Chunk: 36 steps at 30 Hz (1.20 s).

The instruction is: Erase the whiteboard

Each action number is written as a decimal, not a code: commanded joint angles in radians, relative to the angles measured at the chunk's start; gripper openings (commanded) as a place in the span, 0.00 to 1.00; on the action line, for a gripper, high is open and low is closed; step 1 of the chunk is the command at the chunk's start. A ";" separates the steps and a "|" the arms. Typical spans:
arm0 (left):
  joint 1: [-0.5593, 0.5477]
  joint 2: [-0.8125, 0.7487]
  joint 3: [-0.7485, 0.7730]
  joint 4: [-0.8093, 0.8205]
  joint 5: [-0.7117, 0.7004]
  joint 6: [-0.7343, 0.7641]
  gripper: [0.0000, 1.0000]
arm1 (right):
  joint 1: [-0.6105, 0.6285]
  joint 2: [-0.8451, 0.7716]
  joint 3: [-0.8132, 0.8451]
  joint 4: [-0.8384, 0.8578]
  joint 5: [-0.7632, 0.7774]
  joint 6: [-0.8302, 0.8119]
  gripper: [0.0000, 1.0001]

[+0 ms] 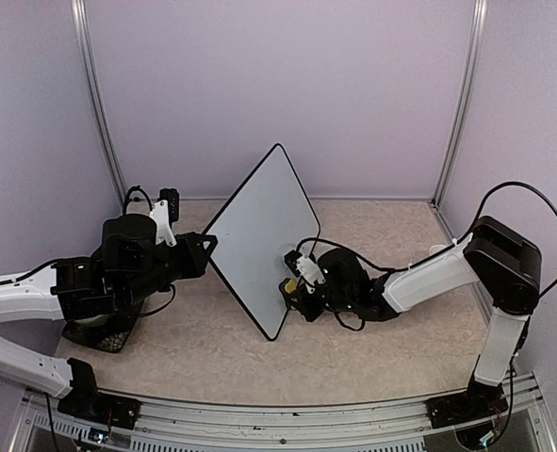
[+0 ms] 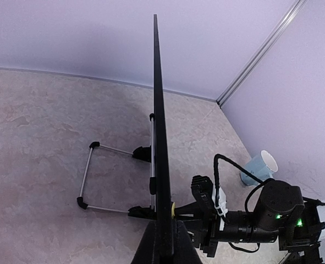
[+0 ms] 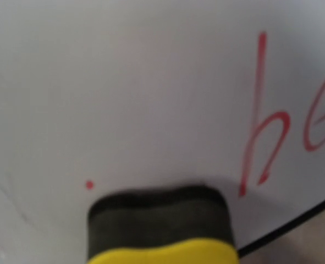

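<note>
Whiteboard (image 1: pixel 259 240) first: it stood on edge near the middle of the table (image 1: pixel 382 353), its white face turned toward the right arm and its thin black frame seen edge-on from the left wrist. We read red handwriting (image 3: pixel 266 121) at the right of the right wrist view, close to the frame, and one small red dot (image 3: pixel 89 185) farther left. The left gripper (image 1: pixel 205 247) was clamped onto the board's left edge, its fingers tight against the frame. The right gripper (image 1: pixel 292 282) gripped a yellow eraser (image 3: pixel 161 231) whose dark felt side pressed against the white face, just below and left of the writing. Behind the board a wire stand (image 2: pixel 91 176) lay on the tabletop; whether it bore the board we could not tell. A pale blue cup (image 2: pixel 259 166) stood by the right wall, well apart from the board.
</note>
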 commanded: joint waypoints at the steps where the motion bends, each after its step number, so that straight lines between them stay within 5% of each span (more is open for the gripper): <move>1: -0.012 0.003 -0.001 0.032 0.049 -0.033 0.00 | 0.009 -0.004 0.032 0.019 -0.002 0.007 0.00; 10: -0.014 -0.003 0.007 0.021 0.046 -0.035 0.00 | 0.053 -0.084 0.173 -0.042 -0.016 -0.059 0.00; 26: -0.012 0.002 0.020 0.015 0.045 -0.022 0.00 | 0.057 0.046 0.067 0.012 -0.010 0.006 0.00; 36: -0.012 0.007 0.026 0.016 0.047 -0.022 0.00 | 0.100 -0.037 0.174 -0.074 -0.029 -0.057 0.00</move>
